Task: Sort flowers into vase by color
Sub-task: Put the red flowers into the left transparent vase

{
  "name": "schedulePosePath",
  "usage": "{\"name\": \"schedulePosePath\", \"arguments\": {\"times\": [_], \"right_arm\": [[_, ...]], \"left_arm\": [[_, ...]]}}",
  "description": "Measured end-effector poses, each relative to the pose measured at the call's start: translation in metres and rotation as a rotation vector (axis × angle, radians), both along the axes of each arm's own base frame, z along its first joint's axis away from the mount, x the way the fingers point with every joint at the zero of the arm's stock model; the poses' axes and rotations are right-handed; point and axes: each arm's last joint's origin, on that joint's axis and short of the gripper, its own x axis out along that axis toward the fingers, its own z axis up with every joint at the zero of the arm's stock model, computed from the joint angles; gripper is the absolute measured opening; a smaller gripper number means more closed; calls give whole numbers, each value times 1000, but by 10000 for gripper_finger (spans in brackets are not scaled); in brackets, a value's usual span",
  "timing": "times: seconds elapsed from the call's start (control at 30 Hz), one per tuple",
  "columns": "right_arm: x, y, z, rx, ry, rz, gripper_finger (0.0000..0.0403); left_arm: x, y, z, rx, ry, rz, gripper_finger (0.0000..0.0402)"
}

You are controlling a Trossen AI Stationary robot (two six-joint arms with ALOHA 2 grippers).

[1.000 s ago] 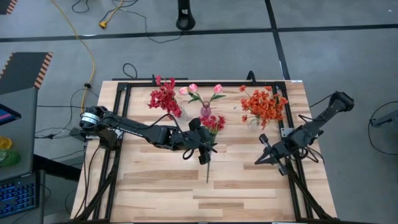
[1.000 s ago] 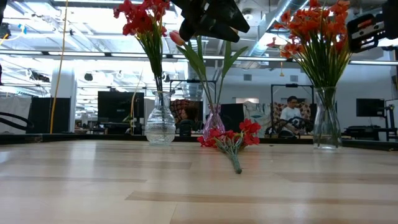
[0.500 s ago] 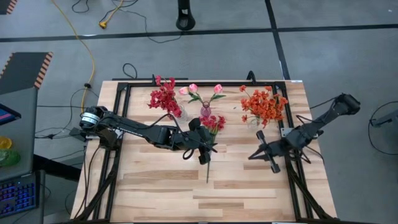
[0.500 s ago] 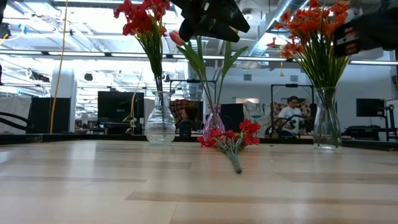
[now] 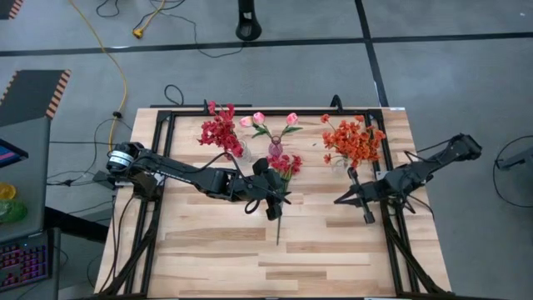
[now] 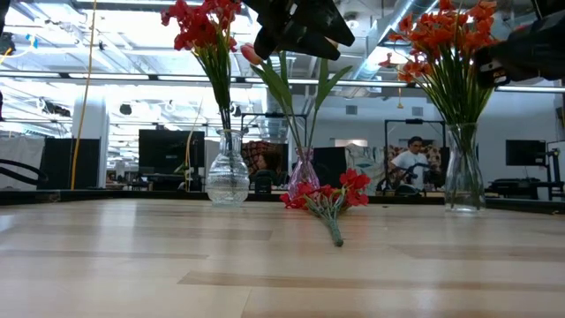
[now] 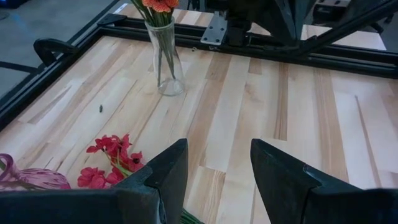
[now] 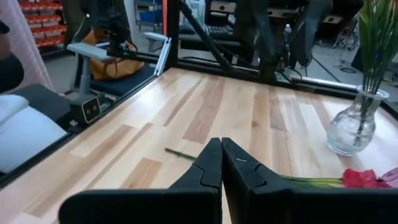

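Observation:
A red sprig (image 5: 281,179) lies flat on the table, blossoms (image 6: 328,193) toward the far edge and stem (image 8: 180,154) toward the near edge. My left gripper (image 5: 279,202) hangs open above its stem, well clear of the wood (image 6: 296,22); the blossoms (image 7: 112,163) show just beside its fingers. My right gripper (image 5: 336,201) is shut and raised to the right of the sprig, pointing toward the table's left (image 8: 221,146). Red flowers stand in a round clear vase (image 5: 223,133), pink ones in a small pink vase (image 5: 275,143), orange ones in a tall clear vase (image 5: 354,143).
The three vases stand in a row near the far edge, their stems in the necks (image 6: 228,177). A black frame (image 5: 166,117) runs along the table's sides. Bare wood (image 5: 216,250) stretches across the near half. A person sits in the room beyond (image 6: 410,163).
My right gripper has swung from pointing toward the near left corner to pointing level toward the left, moving a little toward the far edge and the lying sprig. The left arm and the sprig have kept still.

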Motion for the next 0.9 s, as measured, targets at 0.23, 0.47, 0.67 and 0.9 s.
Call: {"name": "schedulePosePath", "arguments": {"times": [0.23, 0.47, 0.67, 0.9], "right_arm": [[-3, -9, -17, -16, -102, -52, 31], [-8, -19, -20, -38, -198, -125, 31], [-11, -27, -24, -54, -169, -196, 31], [-10, -30, -25, 2, -147, -195, 31]], "left_arm": [[0, 0, 0, -1, 0, 0, 164], [0, 0, 0, -2, 0, 1, 164], [0, 0, 0, -5, -3, 10, 164], [0, 1, 0, 1, -4, 21, 164]]}}
